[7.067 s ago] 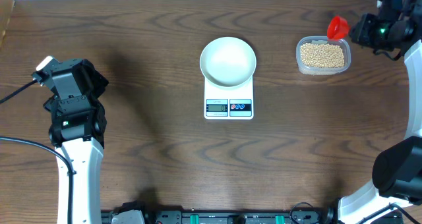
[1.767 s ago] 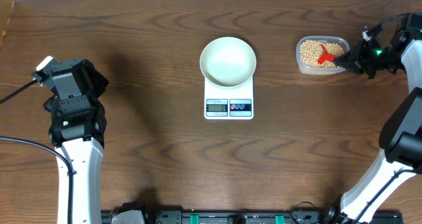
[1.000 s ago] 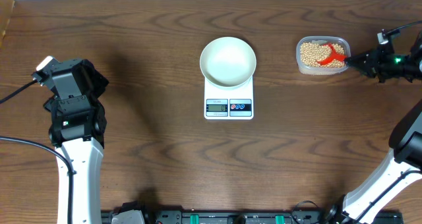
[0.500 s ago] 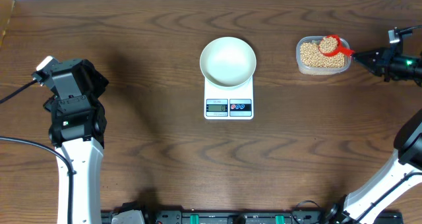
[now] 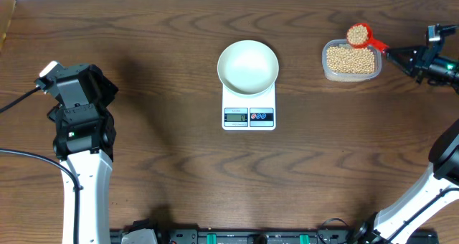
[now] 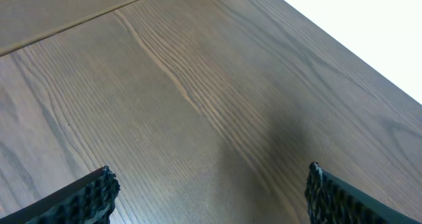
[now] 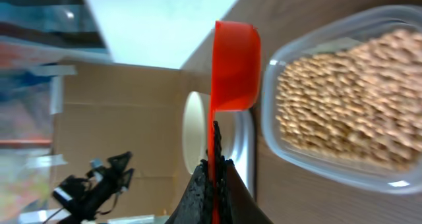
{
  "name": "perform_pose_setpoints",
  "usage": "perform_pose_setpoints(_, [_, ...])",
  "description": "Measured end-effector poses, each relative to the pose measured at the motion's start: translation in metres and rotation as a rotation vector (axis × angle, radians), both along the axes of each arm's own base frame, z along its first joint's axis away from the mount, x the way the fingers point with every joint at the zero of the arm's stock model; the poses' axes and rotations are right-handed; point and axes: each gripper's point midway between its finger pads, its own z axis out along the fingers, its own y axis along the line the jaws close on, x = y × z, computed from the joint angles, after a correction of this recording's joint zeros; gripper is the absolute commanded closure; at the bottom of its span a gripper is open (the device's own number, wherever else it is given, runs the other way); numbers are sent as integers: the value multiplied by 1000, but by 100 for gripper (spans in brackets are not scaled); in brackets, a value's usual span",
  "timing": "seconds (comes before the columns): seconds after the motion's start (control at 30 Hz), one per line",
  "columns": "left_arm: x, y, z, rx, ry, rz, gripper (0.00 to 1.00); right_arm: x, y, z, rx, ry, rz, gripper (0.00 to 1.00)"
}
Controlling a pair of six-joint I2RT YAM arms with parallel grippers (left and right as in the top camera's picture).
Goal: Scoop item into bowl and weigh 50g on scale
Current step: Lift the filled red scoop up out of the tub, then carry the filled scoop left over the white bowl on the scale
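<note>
Beans (image 5: pixel 351 60): small, round, tan-yellow; most fill a clear tub (image 5: pixel 325 72) at the right of the desk (image 5: pixel 158 165); a heap tops the red scoop (image 5: pixel 358 34) at the tub's far rim
Bowl (image 5: pixel 247 66): round, plain white; sits on the scale (image 5: pixel 249 117); well apart from the tub
Right end effector (image 7: pixel 212 176): clenched on the scoop's handle
Left end effector (image 6: pixel 210 194): released; holding nothing; over wood

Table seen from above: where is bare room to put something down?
Bare wood lies between the left arm and the scale, in front of the scale, and between bowl and tub. Far right is crowded: tub, red scoop, right claw.
</note>
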Motion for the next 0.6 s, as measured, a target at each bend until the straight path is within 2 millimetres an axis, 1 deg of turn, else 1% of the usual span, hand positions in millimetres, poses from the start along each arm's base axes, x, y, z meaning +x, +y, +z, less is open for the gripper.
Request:
perform_pose_setpoints(0.13, [0, 0, 0, 0, 0, 0, 7, 1, 4, 9, 44, -27, 11, 99])
perform_pose_setpoints(0.23, [0, 0, 0, 0, 0, 0, 7, 2, 13, 13, 64, -41, 31, 99])
perform_pose_setpoints(0.4, [0, 0, 0, 0, 0, 0, 7, 5, 41, 16, 81, -53, 95, 99])
perform_pose_setpoints(0.6, [0, 0, 0, 0, 0, 0, 7, 11, 87, 18, 70, -88, 201, 99])
